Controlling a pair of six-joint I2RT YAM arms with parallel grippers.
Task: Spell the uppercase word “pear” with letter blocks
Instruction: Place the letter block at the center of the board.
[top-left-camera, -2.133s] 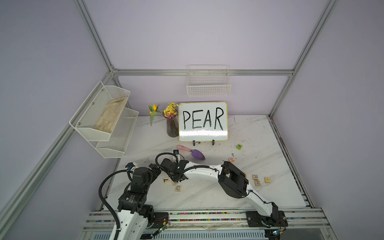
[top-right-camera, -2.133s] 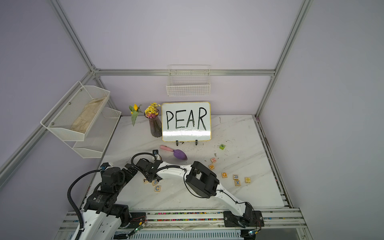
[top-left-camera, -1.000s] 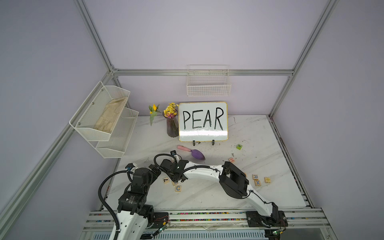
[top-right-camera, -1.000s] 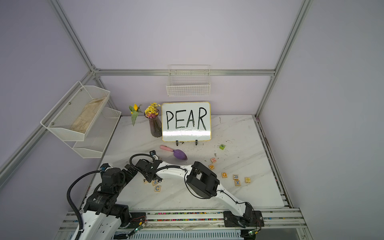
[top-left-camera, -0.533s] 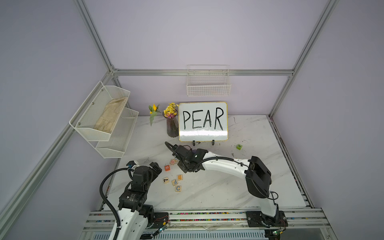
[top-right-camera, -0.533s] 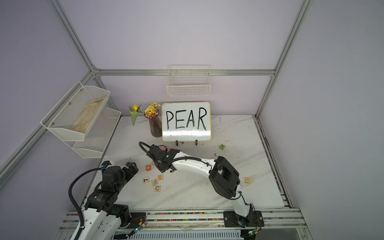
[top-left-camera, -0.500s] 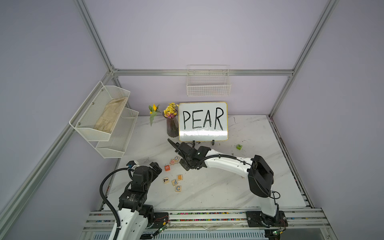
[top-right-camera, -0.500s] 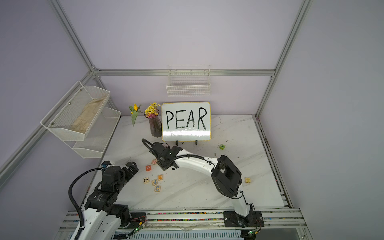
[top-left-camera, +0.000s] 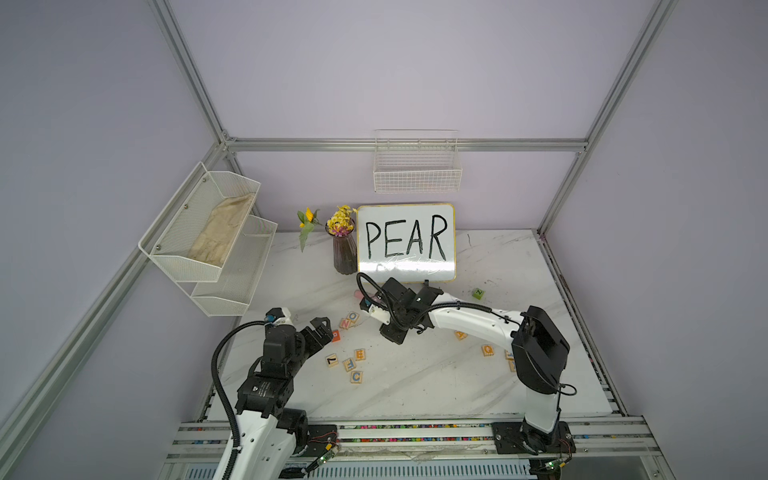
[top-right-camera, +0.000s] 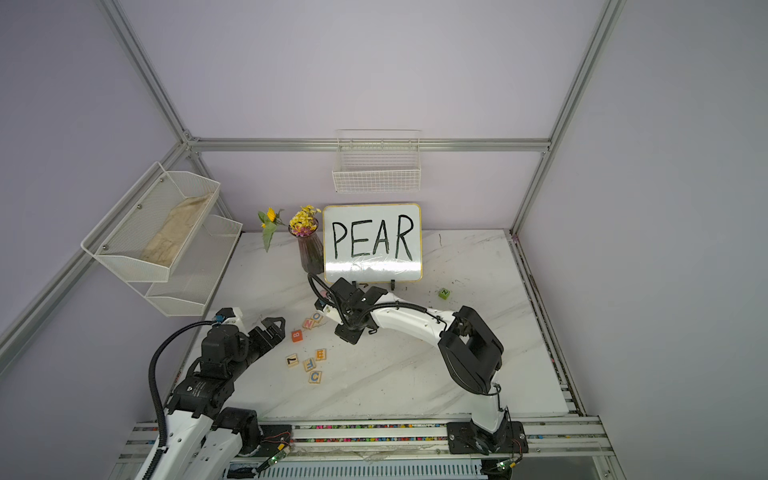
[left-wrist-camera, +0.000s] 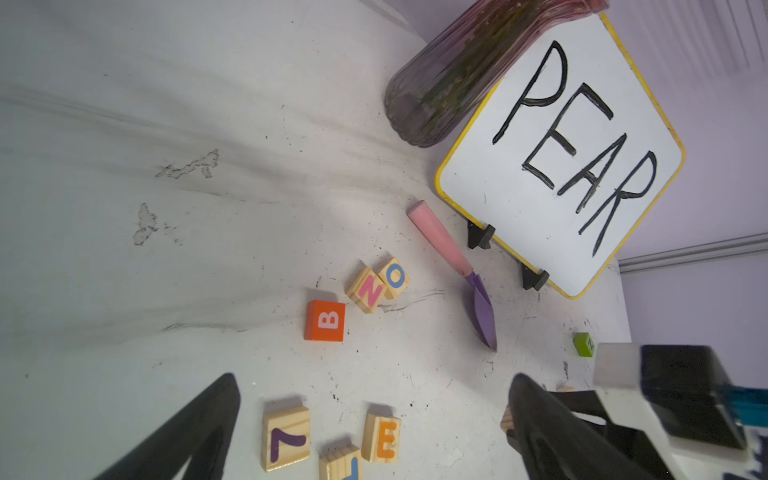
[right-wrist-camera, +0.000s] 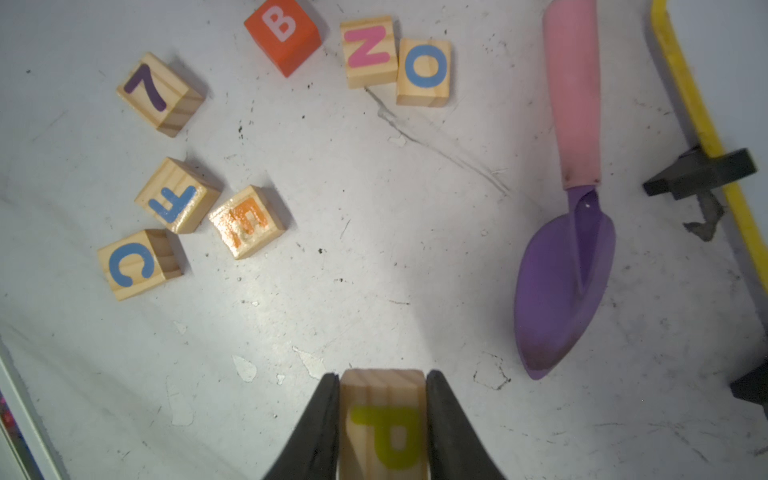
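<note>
Within the right gripper (right-wrist-camera: 382, 377), clamped by its tapered black jaws, sits the grained pale-wood cube with yellow P (right-wrist-camera: 384, 419), possibly off the marble (right-wrist-camera: 374, 270); top views hide it. Left gripper (left-wrist-camera: 374, 378) gapes.

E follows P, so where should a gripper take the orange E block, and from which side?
Straight down from above: the orange E block lies flat, letter up. Pinch opposite side faces, probably the pair clearest of the F block.
</note>
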